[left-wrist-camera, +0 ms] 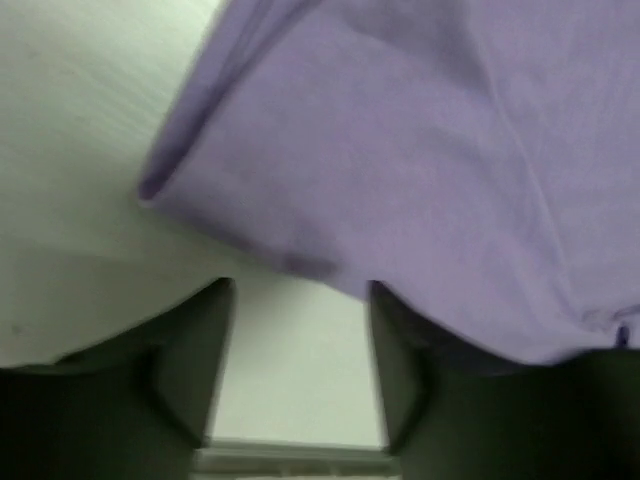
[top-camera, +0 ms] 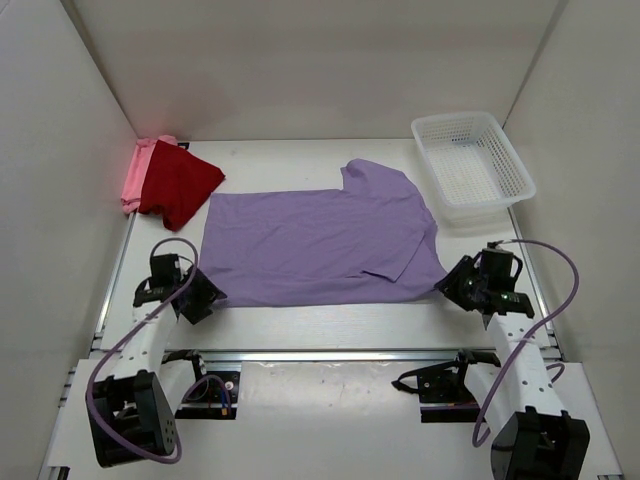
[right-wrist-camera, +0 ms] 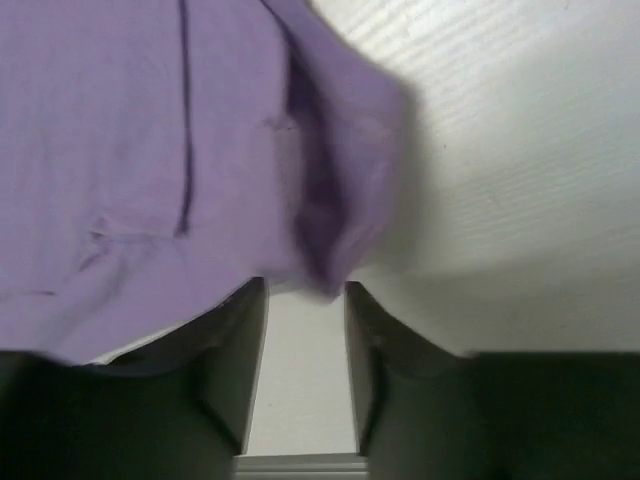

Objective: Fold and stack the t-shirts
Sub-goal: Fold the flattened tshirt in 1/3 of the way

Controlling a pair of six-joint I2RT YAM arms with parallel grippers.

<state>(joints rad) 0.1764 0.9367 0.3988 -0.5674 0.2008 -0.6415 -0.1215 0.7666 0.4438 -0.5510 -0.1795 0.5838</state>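
The lavender t-shirt [top-camera: 320, 245] lies flat across the middle of the table, with one sleeve reaching toward the back. At the back left, the dark red t-shirt [top-camera: 180, 185] lies partly over the pink t-shirt [top-camera: 133, 178]. My left gripper [top-camera: 210, 297] is at the lavender shirt's front left corner. In the left wrist view that gripper [left-wrist-camera: 300, 290] is open, with bare table between its fingers and the shirt's hem [left-wrist-camera: 400, 150] just past the tips. My right gripper [top-camera: 447, 283] is at the front right corner. It [right-wrist-camera: 305, 290] is open too, and a bunched fabric corner [right-wrist-camera: 330, 200] lies just beyond its fingertips.
A white mesh basket [top-camera: 522, 182] stands at the back right, close to the right wall. White walls enclose the table on the left, back and right. A metal rail [top-camera: 320, 355] runs along the front edge between the arm bases.
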